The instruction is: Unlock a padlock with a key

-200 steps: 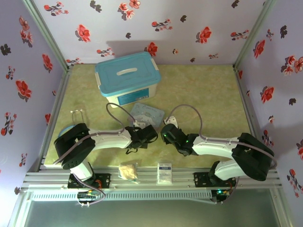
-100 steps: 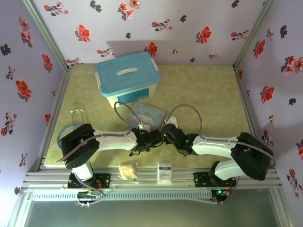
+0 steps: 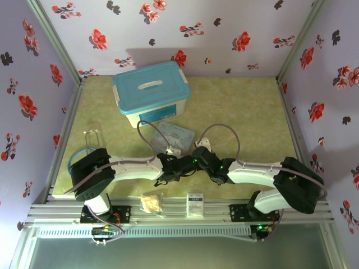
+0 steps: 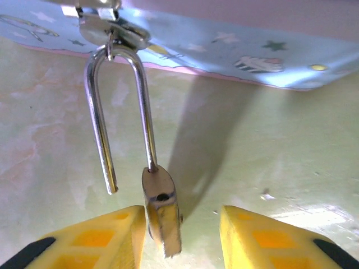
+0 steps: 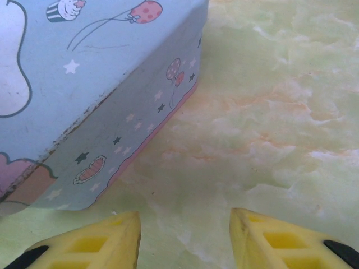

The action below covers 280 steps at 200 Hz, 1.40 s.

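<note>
In the left wrist view the brass padlock [image 4: 162,212] hangs by its silver shackle [image 4: 99,120] from the hasp of the pastel cartoon tin [image 4: 235,47]. One shackle leg is out of the body, its free end bare. The padlock body sits between the yellow fingers of my left gripper [image 4: 183,217], close against the left finger [image 4: 106,238]; the jaws stand open. My right gripper [image 5: 184,217] is open over bare table beside the tin [image 5: 73,89], holding nothing. From above, both grippers [image 3: 182,165] [image 3: 198,156] meet at the tin's near edge. The key is hidden.
A blue-lidded storage box [image 3: 150,92] stands behind the tin [image 3: 175,134]. On the front rail lie a white card packet [image 3: 194,204] and a crumpled beige lump [image 3: 151,202]. A blue ring [image 3: 73,159] and a wire piece [image 3: 91,135] are at the left.
My left arm has reached further right, bringing its gripper up against the right gripper at the tin's front edge. The right arm has stayed put.
</note>
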### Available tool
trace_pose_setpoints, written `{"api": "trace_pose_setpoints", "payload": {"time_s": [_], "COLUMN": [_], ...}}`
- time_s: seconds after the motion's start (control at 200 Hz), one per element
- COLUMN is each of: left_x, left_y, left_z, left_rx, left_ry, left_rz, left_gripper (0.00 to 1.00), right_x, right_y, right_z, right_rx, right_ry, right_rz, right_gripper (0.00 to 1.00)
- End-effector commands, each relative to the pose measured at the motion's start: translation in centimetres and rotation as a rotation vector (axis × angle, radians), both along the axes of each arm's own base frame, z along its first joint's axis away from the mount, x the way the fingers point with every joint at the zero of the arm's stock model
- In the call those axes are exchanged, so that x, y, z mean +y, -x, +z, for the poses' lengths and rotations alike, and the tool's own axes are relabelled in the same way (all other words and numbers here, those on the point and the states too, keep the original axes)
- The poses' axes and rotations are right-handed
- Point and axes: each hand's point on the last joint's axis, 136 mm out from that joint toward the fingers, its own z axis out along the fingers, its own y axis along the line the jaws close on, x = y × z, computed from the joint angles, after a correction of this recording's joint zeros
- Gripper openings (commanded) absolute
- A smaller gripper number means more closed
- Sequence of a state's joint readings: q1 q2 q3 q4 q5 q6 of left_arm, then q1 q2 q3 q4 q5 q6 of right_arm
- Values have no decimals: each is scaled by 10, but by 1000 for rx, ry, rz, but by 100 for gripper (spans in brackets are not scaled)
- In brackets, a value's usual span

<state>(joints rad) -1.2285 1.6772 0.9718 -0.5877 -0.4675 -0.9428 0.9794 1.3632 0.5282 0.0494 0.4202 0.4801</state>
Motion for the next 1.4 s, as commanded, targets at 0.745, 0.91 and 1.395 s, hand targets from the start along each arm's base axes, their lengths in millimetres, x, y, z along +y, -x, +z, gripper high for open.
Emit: {"api": "trace_pose_setpoints", "payload": {"time_s": [0.745,0.91,1.395], "left_x": [50,68,79], "left_y": [-21,-24,-24], "left_z": [68,65,58], "left_rx": [-65,-60,-61], "left_ry": [598,625,629], "left_rz": [146,192,212], "left_gripper": [100,99,99], "right_x": [69,102,122], "right_y": [50,52,33], "right_z": [39,27,-16], "right_rx": [154,186,236], "right_ry": [-478,-428,-282], "right_rz": [133,136,42], "right_gripper": [79,70,51]}}
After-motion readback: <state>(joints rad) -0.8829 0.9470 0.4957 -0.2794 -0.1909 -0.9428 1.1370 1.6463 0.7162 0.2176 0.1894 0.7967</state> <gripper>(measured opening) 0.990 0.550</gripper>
